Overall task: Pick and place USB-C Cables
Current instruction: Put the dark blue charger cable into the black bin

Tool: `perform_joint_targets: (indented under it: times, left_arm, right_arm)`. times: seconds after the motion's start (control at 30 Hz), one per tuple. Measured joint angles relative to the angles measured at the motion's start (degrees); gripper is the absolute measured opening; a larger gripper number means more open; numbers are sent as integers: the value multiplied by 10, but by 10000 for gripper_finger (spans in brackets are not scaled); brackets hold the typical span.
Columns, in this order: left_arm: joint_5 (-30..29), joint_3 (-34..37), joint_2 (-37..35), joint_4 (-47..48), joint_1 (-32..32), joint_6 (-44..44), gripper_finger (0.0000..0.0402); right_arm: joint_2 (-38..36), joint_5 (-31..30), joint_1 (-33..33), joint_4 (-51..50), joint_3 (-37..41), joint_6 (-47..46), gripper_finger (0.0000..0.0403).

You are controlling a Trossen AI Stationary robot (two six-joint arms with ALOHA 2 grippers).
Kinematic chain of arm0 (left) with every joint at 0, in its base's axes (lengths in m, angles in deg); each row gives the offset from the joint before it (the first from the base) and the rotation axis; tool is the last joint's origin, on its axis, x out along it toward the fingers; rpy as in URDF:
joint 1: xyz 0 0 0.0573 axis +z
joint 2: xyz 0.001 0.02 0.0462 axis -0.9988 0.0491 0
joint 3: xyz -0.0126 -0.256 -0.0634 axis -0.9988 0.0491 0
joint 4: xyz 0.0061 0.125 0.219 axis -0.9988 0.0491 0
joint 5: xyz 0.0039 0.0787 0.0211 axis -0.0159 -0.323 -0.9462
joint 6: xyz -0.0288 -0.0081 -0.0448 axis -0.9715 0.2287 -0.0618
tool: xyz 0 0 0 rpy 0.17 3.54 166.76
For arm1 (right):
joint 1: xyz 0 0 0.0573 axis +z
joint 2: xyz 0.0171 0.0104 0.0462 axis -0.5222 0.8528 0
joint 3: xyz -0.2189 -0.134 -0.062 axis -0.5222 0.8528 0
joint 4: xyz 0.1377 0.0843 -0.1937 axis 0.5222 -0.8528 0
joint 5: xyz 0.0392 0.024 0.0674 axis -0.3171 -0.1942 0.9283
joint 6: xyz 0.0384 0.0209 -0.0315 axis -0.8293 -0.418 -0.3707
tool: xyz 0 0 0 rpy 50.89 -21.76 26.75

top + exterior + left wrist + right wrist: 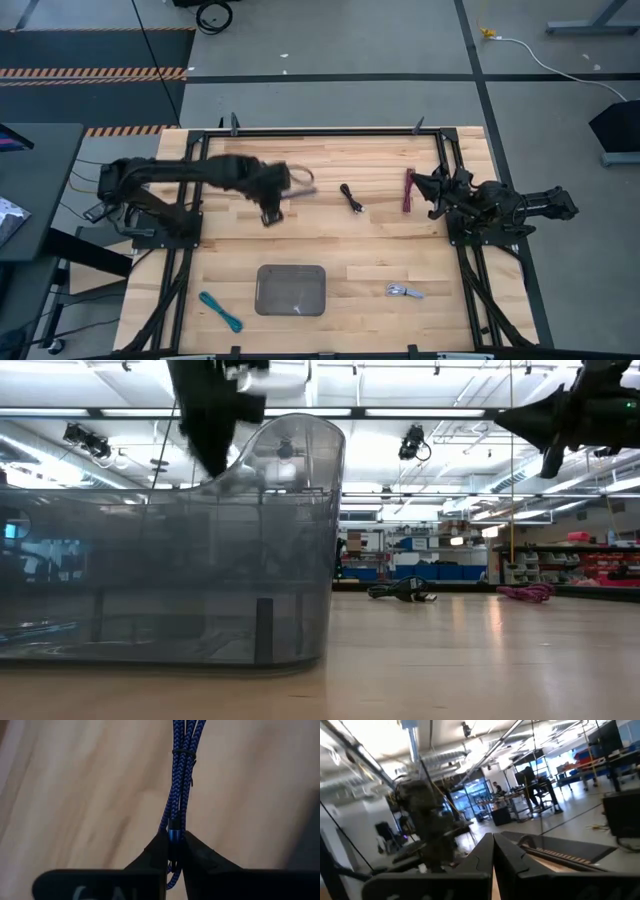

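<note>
Closest to my left wrist camera, the left gripper [175, 851] has its fingers clamped on the purple-blue cable [181, 775], which runs from between the tips toward the upper centre. From above, I see this gripper [272, 213] left of centre, the bundle [300, 183] just right of it, above the grey tray [291, 290]. At the right, the right gripper [436, 192] is pressed together, near the dark red cable [409, 190].
</note>
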Motion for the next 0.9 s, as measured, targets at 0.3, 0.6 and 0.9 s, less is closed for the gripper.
perform_joint_targets:
  times: [0.3,0.6,0.9]
  left_arm:
    - [-8,-31,8,-2,-251,-136,32]
    - [-15,-29,92,-48,-345,-227,32]
    - [4,-29,138,-46,-359,-291,32]
  right_arm:
    - [0,5,0,20,0,-47,15]
    - [0,4,0,22,0,-53,15]
    - [0,4,0,22,0,-53,15]
